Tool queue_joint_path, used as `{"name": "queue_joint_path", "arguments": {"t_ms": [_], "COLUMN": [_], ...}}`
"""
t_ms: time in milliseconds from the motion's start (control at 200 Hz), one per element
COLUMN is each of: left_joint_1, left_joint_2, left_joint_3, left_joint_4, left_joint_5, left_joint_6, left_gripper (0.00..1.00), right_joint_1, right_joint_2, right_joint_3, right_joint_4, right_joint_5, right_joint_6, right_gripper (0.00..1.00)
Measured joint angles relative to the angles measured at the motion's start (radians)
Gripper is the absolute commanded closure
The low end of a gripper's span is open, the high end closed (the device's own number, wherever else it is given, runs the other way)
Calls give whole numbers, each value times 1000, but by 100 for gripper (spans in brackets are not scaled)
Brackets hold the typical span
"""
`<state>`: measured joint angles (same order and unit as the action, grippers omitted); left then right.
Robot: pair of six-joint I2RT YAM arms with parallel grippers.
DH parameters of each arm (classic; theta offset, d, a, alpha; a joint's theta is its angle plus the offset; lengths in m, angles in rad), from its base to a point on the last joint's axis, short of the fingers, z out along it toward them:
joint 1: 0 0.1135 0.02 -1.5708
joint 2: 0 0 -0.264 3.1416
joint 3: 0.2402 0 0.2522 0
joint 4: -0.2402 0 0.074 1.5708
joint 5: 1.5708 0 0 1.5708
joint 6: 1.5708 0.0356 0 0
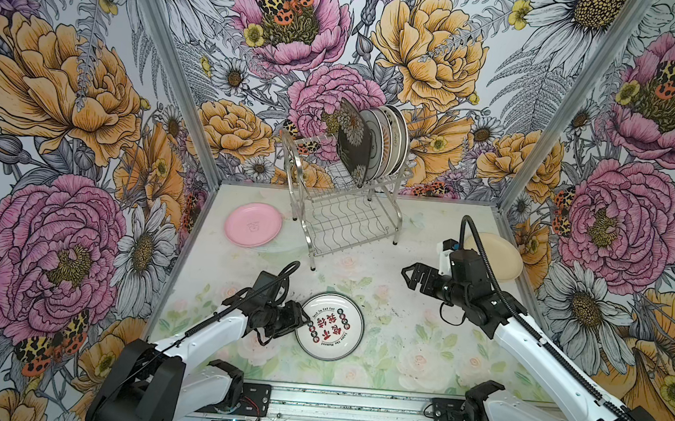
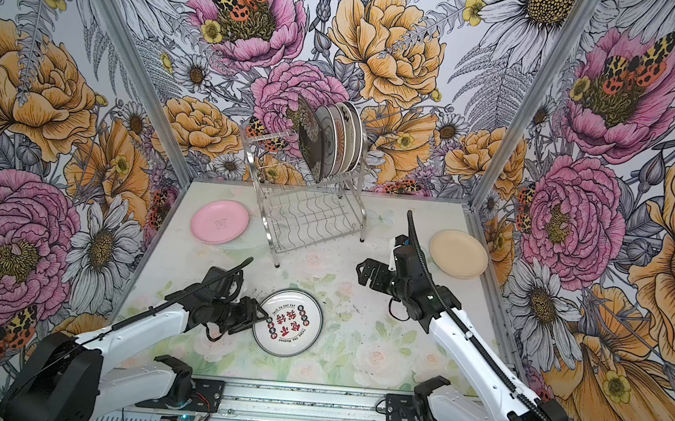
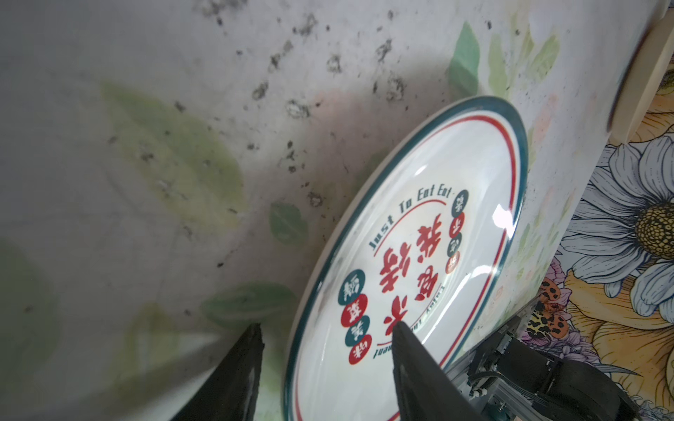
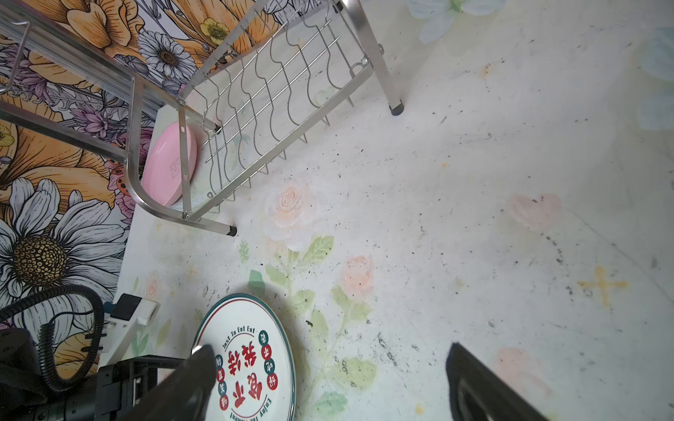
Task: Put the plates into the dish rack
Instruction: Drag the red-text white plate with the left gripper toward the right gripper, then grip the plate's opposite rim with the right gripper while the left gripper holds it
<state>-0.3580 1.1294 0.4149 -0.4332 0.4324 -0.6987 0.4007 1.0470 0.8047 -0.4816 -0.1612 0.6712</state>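
Note:
A white round plate printed with red characters lies flat near the table's front. My left gripper is open astride its left rim, one finger over the plate and one outside it. The right gripper hovers wide open and empty right of centre. At the back, the dish rack holds a dark square floral plate and several round plates upright on its upper tier. A pink plate lies left of the rack. A cream plate lies at the right.
Floral walls close the table on three sides, with metal corner posts at the back. The arms' mounting rail runs along the front edge. The rack's lower tier holds nothing.

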Motion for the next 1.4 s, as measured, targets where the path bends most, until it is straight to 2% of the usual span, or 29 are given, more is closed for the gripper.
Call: {"name": "queue_joint_path", "arguments": {"t_ms": [410, 676, 891, 1146, 1401], "left_joint_1": [-7, -13, -18, -18, 19], "left_joint_2": [1, 11, 2, -37, -124], "left_joint_3": [-77, -88, -86, -86, -61], "left_joint_4": [156, 179, 249, 223, 213], "left_joint_5": [33, 37, 97, 100, 138], "left_joint_6": [-32, -36, -36, -37, -63], "left_gripper": [69, 88, 100, 100, 100], "right_joint_1": [-10, -10, -10, -10, -7], "right_joint_2": [28, 31, 35, 40, 124], "right_joint_3": [1, 2, 2, 2, 2], "right_joint_4": [0, 0, 0, 0, 7], "right_joint_5": [-21, -26, -28, -66, -214], "right_joint_6": [-14, -14, -14, -14, -16], "right_gripper": [2, 2, 2, 2, 3]}}
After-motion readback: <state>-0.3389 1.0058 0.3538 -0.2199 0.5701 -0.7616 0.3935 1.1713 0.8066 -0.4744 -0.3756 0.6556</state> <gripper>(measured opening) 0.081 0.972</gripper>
